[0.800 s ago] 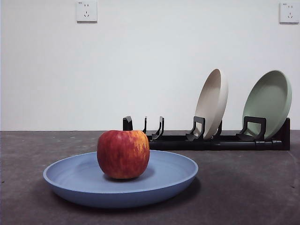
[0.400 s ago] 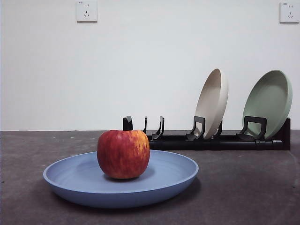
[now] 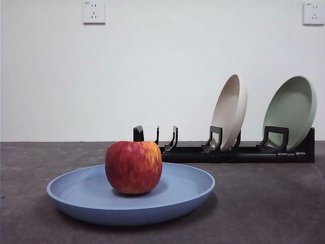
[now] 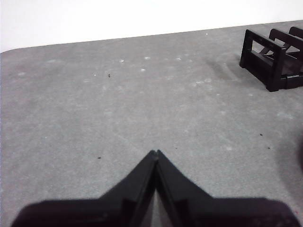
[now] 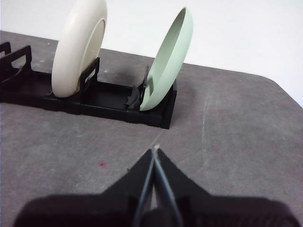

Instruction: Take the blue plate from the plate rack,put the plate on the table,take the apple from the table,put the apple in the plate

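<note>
Counter (image 3: 264, 203), dark grey and rough, is carrying everything, and it is running back to a white wall with two sockets high up. The plate rack (image 3: 238, 152) is standing along the counter's far edge toward its right end, long, low and black; it is holding a beige plate (image 3: 229, 111) and a pale green plate (image 3: 290, 109), both leaning on edge in its right-hand holders, while the holders at its left end are standing bare. The blue plate (image 3: 167, 201) is lying flat on the counter near the front edge, left of centre and well apart from the rack. The apple (image 3: 133, 166) is sitting upright in the middle of that plate, red with yellow-orange streaks. The left tool (image 4: 155, 153) is hovering over bare counter with its two black jaws pressed together, gripping nothing, the rack's empty end showing at the side of its view. The right tool (image 5: 155, 150) is likewise pinched closed and carrying nothing, poised above the counter just in front of the rack's green-plate end.
</note>
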Action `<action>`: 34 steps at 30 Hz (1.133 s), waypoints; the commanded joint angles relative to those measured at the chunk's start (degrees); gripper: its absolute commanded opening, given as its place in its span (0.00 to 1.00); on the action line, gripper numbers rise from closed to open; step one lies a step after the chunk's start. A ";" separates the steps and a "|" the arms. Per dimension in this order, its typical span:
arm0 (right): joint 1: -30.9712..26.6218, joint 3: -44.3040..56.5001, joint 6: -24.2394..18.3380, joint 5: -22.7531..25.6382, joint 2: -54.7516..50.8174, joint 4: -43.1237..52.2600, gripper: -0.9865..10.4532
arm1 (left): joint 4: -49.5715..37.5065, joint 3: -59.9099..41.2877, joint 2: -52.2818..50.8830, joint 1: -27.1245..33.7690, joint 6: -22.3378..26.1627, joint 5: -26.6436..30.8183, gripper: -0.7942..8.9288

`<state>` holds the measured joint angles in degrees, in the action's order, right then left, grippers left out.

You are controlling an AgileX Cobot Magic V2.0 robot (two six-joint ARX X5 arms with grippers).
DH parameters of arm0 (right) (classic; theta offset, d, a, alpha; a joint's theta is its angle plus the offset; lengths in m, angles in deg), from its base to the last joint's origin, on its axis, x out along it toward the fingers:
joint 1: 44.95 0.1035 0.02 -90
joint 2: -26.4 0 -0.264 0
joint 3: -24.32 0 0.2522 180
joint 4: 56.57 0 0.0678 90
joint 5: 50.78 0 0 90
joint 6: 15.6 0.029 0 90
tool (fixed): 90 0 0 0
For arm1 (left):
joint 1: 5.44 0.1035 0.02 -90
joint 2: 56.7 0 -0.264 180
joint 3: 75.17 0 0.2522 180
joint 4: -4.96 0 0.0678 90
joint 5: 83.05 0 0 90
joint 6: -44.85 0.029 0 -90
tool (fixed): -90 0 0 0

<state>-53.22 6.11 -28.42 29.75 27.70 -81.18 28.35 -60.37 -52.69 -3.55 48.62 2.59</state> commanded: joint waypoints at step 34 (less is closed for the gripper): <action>6.43 3.65 9.22 12.39 -0.87 0.22 0.09 | -0.24 -0.55 -0.09 0.17 -0.52 -0.15 0.08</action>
<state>-46.82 9.08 -19.42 42.20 26.94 -81.38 28.35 -60.37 -52.69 -3.55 48.62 2.52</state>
